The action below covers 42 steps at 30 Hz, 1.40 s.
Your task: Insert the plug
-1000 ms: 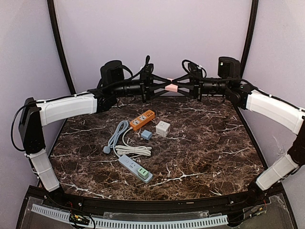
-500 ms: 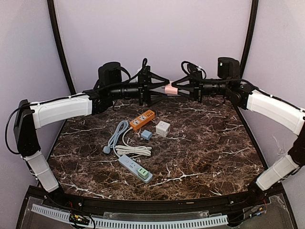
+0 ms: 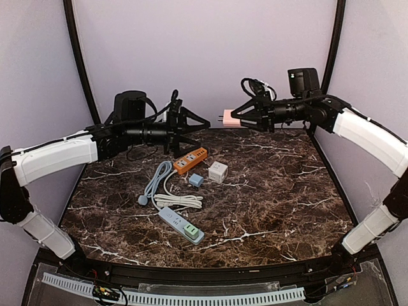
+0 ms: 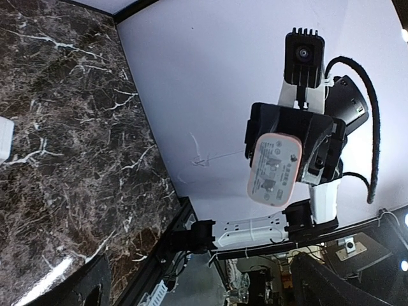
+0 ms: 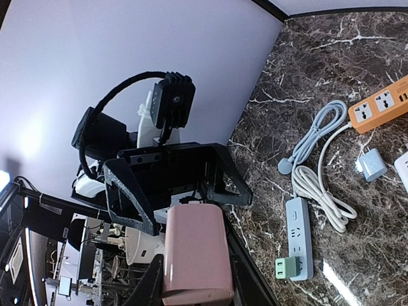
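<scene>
The plug (image 3: 234, 118) is a pink adapter held in mid-air above the back of the table, with its prongs pointing left. My right gripper (image 3: 238, 118) is shut on it; in the right wrist view the pink plug (image 5: 196, 258) fills the space between the fingers. My left gripper (image 3: 203, 125) hangs open a short way to the left of the plug, apart from it and holding nothing. The left wrist view looks straight at the plug's labelled face (image 4: 274, 169). An orange power strip (image 3: 190, 160) and a blue-grey power strip (image 3: 181, 224) lie on the marble table.
A green adapter (image 3: 190, 231) sits in the blue-grey strip's near end. A white cube socket (image 3: 218, 171) and a small blue adapter (image 3: 196, 180) lie beside the orange strip. Coiled cables (image 3: 178, 201) lie between the strips. The back wall stands close behind both grippers.
My left gripper opened, let go of the pink plug and drew back to the left. The right gripper kept the plug and held it in place.
</scene>
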Available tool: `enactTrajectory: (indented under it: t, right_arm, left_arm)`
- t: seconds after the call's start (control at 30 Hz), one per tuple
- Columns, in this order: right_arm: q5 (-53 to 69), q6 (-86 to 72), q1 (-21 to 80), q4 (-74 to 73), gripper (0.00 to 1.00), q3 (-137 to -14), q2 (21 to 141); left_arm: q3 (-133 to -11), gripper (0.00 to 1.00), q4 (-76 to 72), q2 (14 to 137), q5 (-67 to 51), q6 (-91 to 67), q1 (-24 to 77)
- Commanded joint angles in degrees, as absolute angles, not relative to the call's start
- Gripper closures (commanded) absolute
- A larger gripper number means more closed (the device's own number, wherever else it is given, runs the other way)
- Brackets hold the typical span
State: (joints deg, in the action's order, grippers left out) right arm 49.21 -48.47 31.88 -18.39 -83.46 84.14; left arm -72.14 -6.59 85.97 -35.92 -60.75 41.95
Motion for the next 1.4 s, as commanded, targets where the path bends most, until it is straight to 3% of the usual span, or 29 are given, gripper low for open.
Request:
enactTrajectory:
  t: [0.0,0.63,0.8,1.37]
  right_arm:
    - [48.1,-40.2,32.3,-28.3,1.0,-87.4,86.7]
    - [36.1,-33.4,40.5,-43.9,1.0,-98.1,98.5]
    - [32.4,-35.0,41.7,-47.1,1.0,-97.6,99.3]
    - [20.7,-34.7,49.4,-60.7,1.0,-114.3,110.0]
  left_arm:
    - [-70.8,0.01,8.4,80.2,-29.6,-52.1,41.8]
    - [-72.4,0.01,50.2,66.5,1.5,-30.4,41.6]
    - [-69.2,0.01,52.3,65.1,4.4,-27.3,41.5]
    - [-60.5,0.01,52.4,59.7,11.0,-20.6,41.2]
